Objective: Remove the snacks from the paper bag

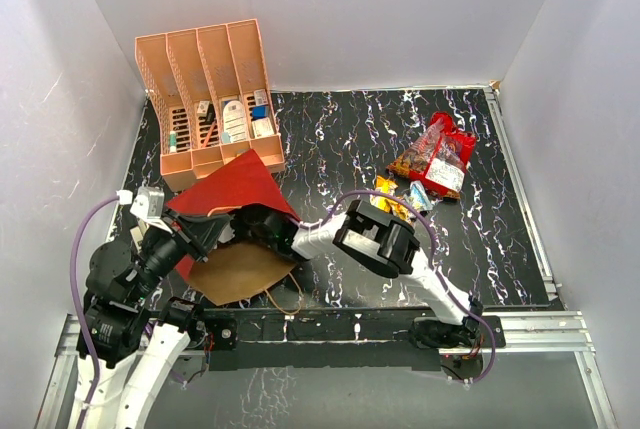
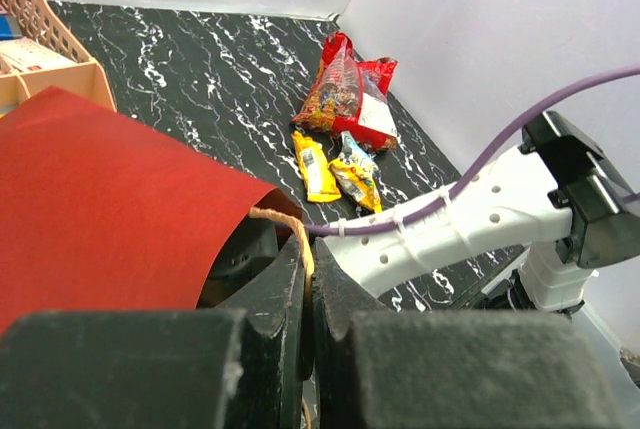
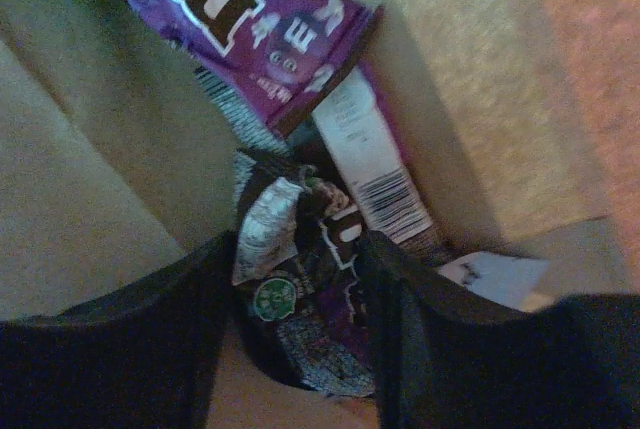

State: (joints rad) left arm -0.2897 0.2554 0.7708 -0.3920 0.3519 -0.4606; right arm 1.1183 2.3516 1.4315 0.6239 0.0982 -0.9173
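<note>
Closest to us, deep inside the bag (image 3: 90,209), the right gripper (image 3: 300,249) stands partway open with a crumpled dark packet (image 3: 300,329) filling the gap between its fingers; we cannot tell whether they pinch it or only flank it. Further into the bag lie a purple packet (image 3: 250,19) and, just under it, a packet showing a barcode (image 3: 375,169). At the bag's mouth the left gripper (image 2: 308,294) is clamped tight on the tan handle (image 2: 285,224), holding the red wall up. Outside the bag, well off to its right, lie a red-and-clear pack (image 1: 440,154) and small yellow packets (image 1: 392,199). We judge the task to be about midway, with a pick in hand. Next we need a firm close on the crumpled packet, then a straight pull out through the bag's mouth, clear of wall and handle.
</note>
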